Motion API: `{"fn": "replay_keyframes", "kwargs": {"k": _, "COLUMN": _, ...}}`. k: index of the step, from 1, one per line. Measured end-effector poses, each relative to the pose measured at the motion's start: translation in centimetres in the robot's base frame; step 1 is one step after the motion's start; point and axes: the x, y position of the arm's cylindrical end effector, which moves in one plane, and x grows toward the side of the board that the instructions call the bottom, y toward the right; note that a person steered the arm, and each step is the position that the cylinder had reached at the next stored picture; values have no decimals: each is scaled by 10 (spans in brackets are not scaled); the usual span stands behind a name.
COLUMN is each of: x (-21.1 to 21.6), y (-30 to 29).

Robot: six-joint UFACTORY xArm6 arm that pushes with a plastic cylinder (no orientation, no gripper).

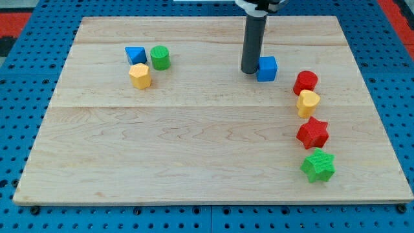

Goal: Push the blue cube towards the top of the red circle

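Note:
The blue cube (266,68) sits on the wooden board (194,142) at the view's upper right of centre. My tip (250,71) stands right against the cube's left side, touching or nearly touching it. The red circle (305,82), a short red cylinder, lies to the right of the cube and a little lower. A small gap separates the cube from it.
Below the red circle run a yellow block (308,103), a red star (313,133) and a green star (318,166). At the upper left sit a blue triangular block (134,55), a green cylinder (160,57) and a yellow hexagon (140,76).

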Motion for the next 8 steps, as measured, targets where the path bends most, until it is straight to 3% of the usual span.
{"fn": "replay_keyframes", "kwargs": {"k": 3, "x": 1, "y": 46}}
{"fn": "replay_keyframes", "kwargs": {"k": 8, "x": -16, "y": 66}}
